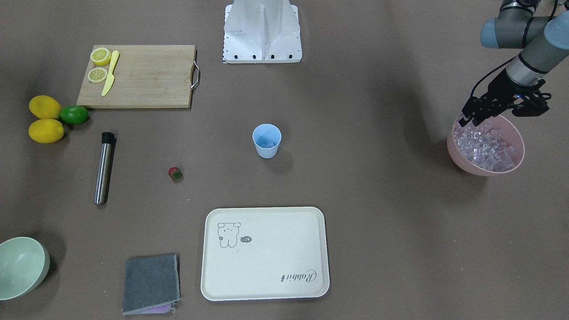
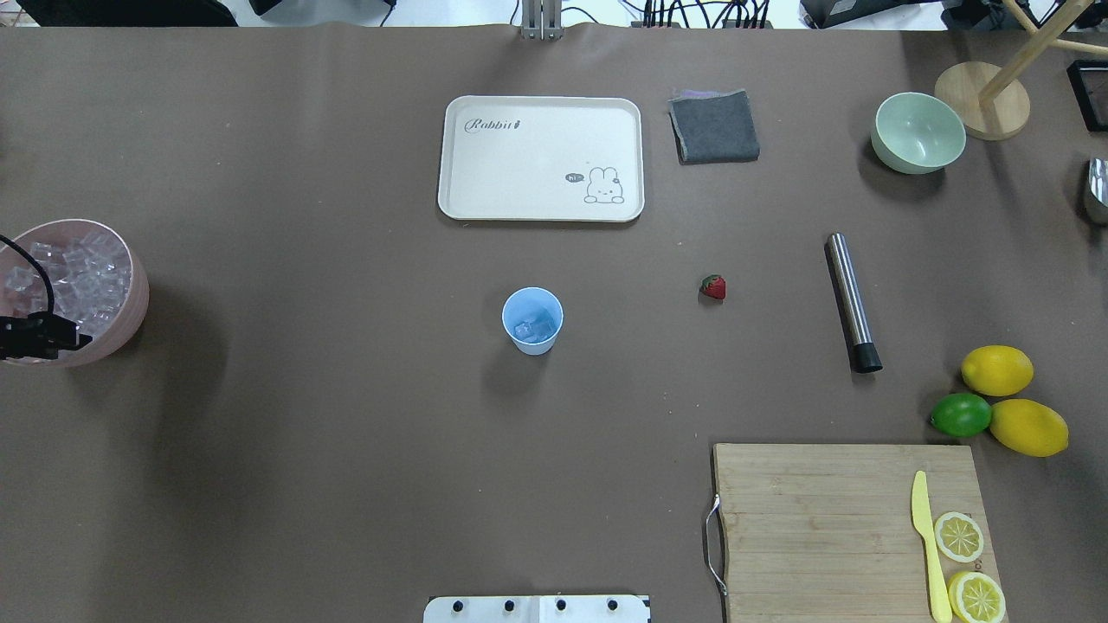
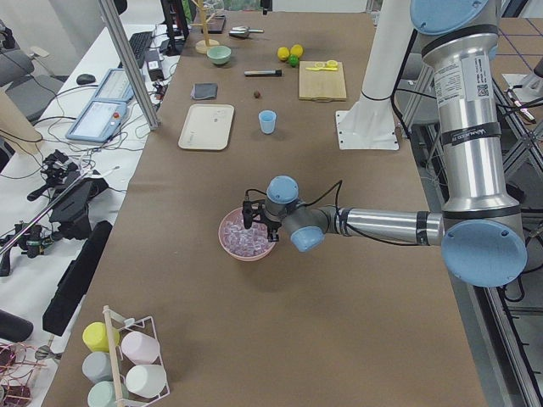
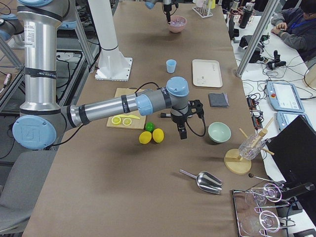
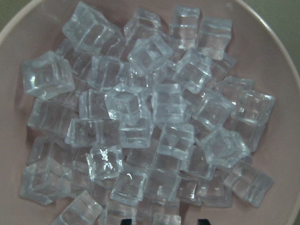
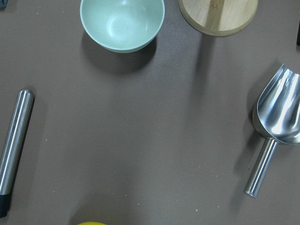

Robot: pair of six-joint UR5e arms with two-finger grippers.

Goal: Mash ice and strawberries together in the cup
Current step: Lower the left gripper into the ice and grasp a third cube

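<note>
Ice, small clear glassy cubes [image 5: 154,117], heaped in a round pink plastic bowl [image 1: 462,155] at the table's left end. A few more cubes lying in the bottom of a small light-blue tapered plastic cup [image 2: 532,320], upright at mid-table and well apart from the bowl.

Small dark-red strawberry with a green cap [image 2: 713,286] on the bare brown table, between the cup and a long steel cylinder with a black end [image 2: 853,303], touching neither.

Left gripper [image 1: 470,119] poised over the bowl's rim on the robot's side, pointing down at the heap. Black fingertips [image 5: 125,221] parted moderately, clasping nothing, cubes just below.

Right gripper [image 4: 182,132] hanging above the table's right end, near two yellow lemons [image 4: 152,136] and a pale-green bowl [image 4: 219,132]. Fingers out of its wrist view, but jaws spread wide open. Beneath that camera, a shiny metal scoop [image 6: 276,117] lying on the brown surface.
</note>
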